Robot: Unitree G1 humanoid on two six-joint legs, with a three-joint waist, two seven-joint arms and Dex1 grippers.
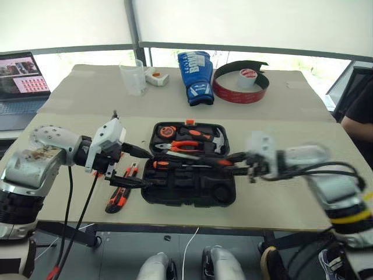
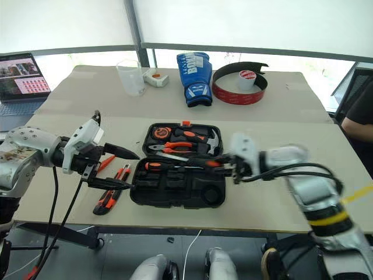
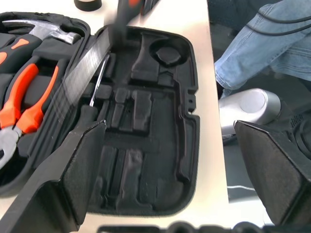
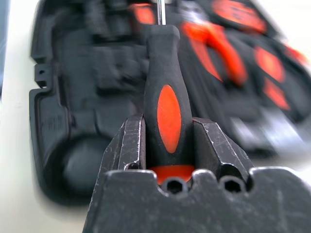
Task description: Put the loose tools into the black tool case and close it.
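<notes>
The black tool case lies open at the table's near edge, with pliers and a hammer in its far half. My right gripper hangs over the case's right side, shut on a black-and-orange screwdriver whose shaft points across the case. Another screwdriver lies along the hinge. Just left of the case, my left gripper is open and holds nothing. On the table under it lie an orange-black utility knife, a screwdriver and a slim orange screwdriver. A dark tape roll sits past the case.
At the back of the table stand a clear cup, a small white box, a blue boxing glove and a red-and-black curved band around a white roll. A laptop is far left. A person sits at the right.
</notes>
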